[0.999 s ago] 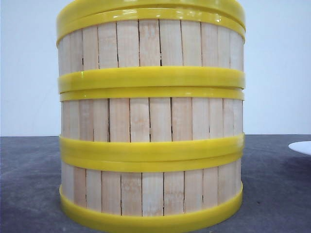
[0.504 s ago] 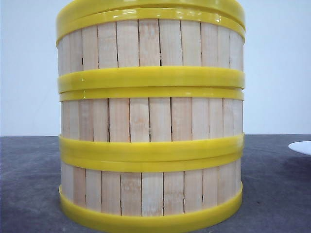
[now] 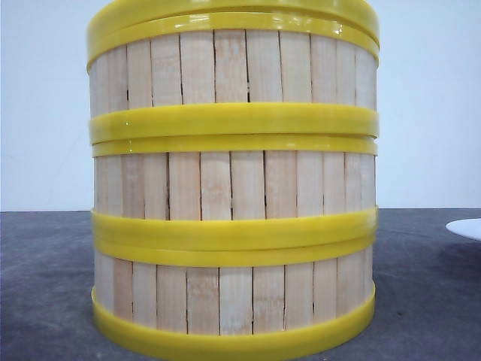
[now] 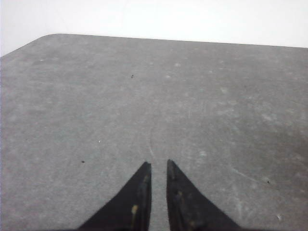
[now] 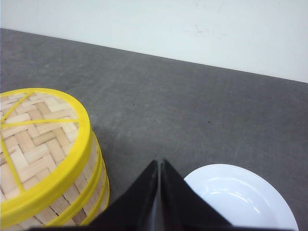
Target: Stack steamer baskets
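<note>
**A:** Baskets first; where do the steamer baskets (image 3: 233, 188) stand?

**B:** Stacked in one column on the dark grey table (image 3: 45, 286); the front view is nearly filled by it. I count three tiers of pale vertical slats, each bounded by glossy yellow rims; the rims of neighbouring tiers touch. The column stands upright and close to the front camera; the topmost rim runs out of the top of the picture, so I cannot tell from there whether more sits above.

**A:** Does any other view show the top?

**B:** The right wrist view does; the stack (image 5: 43, 154) shows a woven lattice top inside a yellow ring, with thin yellow strips crossing it.

**A:** Anything beside it?

**B:** A white plate (image 5: 240, 202) lies flat on the table, apart from the stack with bare table between; in the front view only its edge (image 3: 466, 228) shows, toward the table's right side.

**A:** And the right gripper (image 5: 160, 166)?

**B:** Its two dark fingers are pressed together with no real gap; nothing is between them. It hangs over the strip of table between the stack and the plate, touching neither.

**A:** The left gripper (image 4: 159, 166)?

**B:** Its fingers stand a narrow slit apart, nearly closed; it grips nothing. Below it is only grey table (image 4: 154, 96), whose rounded corner and far edge meet a pale wall; no basket shows in that view.
</note>
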